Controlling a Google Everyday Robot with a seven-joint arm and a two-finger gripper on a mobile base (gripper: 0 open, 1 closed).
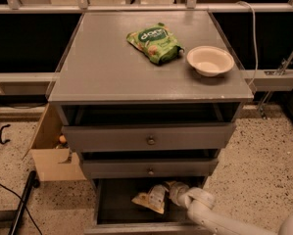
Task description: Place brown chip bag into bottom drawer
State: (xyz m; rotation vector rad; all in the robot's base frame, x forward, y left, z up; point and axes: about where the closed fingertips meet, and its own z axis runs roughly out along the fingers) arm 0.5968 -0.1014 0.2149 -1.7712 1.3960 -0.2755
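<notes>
- Speckled floor (268, 155) shows at 3 and 9 o'clock.
- A grey cabinet (102, 67) with a matte tabletop fills the centre.
- A cardboard box (50, 165) sits just beside it at 8 o'clock.
- A metal rail (136, 7) crosses at 12 o'clock.
- A white cable (254, 38) hangs at 2 o'clock.

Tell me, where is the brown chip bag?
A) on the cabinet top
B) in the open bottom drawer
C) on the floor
B: the brown chip bag lies inside the open bottom drawer, with the gripper down in the drawer at the bag's right end.
</notes>
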